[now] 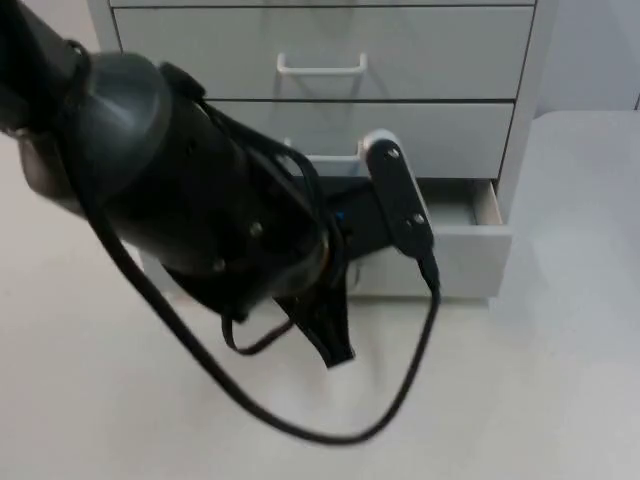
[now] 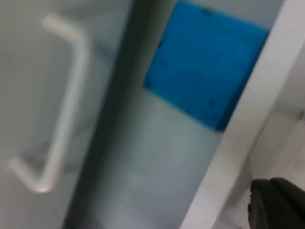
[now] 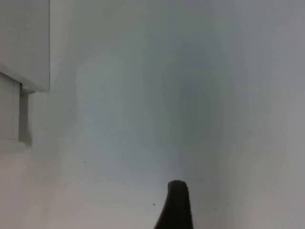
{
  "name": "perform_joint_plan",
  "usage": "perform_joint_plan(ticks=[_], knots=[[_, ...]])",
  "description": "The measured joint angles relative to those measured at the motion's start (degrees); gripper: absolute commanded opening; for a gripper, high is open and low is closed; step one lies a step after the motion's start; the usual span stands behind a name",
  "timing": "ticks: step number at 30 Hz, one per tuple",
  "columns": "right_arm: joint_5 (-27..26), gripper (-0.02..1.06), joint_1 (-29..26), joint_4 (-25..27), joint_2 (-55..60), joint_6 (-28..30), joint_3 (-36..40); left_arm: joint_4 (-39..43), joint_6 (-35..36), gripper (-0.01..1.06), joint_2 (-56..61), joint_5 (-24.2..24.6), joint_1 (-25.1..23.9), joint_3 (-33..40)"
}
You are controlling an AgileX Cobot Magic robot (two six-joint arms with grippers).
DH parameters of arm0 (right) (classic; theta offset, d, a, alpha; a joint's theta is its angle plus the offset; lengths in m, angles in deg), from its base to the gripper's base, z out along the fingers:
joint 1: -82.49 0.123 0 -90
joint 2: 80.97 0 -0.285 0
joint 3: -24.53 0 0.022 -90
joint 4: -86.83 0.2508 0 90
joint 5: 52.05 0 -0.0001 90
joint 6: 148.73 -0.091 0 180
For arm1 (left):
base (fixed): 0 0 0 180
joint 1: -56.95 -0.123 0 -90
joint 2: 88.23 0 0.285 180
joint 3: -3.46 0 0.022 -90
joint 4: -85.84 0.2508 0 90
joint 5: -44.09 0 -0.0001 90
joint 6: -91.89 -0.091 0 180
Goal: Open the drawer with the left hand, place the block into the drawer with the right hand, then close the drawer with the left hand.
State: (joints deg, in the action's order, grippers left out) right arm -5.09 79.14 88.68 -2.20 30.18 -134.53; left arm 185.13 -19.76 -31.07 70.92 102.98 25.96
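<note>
The grey cabinet's lowest drawer (image 1: 478,238) stands pulled out. A blue block (image 2: 205,67) lies inside it, behind the white drawer front (image 2: 238,143); a sliver of the blue block (image 1: 342,216) also peeks out beside my left arm. My left gripper (image 1: 328,328) hangs just in front of the drawer front, above the table, holding nothing I can see. The handle (image 2: 62,109) of the drawer above is close to it. My right gripper (image 3: 176,205) hovers over bare table to the right of the cabinet corner (image 3: 24,57).
The upper drawers (image 1: 320,45) are closed, each with a white handle (image 1: 320,68). My left arm (image 1: 190,190) covers much of the cabinet's left half. White table (image 1: 520,400) spreads in front of and to the right of the cabinet.
</note>
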Motion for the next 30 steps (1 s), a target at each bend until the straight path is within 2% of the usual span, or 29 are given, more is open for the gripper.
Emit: perform_joint_plan(ticks=[10,23,30], knots=[[0.0,0.64,0.0,0.0,0.0,0.0,0.0,0.2,0.3,0.00,-1.8,-2.7,-8.8,-7.8],[0.0,0.64,0.0,0.0,0.0,0.0,0.0,0.1,1.3,0.00,-4.0,-1.0,-8.9,-9.3],[0.0,0.64,0.0,0.0,0.0,0.0,0.0,-1.8,1.0,0.00,-4.0,2.1,-7.1,-9.3]])
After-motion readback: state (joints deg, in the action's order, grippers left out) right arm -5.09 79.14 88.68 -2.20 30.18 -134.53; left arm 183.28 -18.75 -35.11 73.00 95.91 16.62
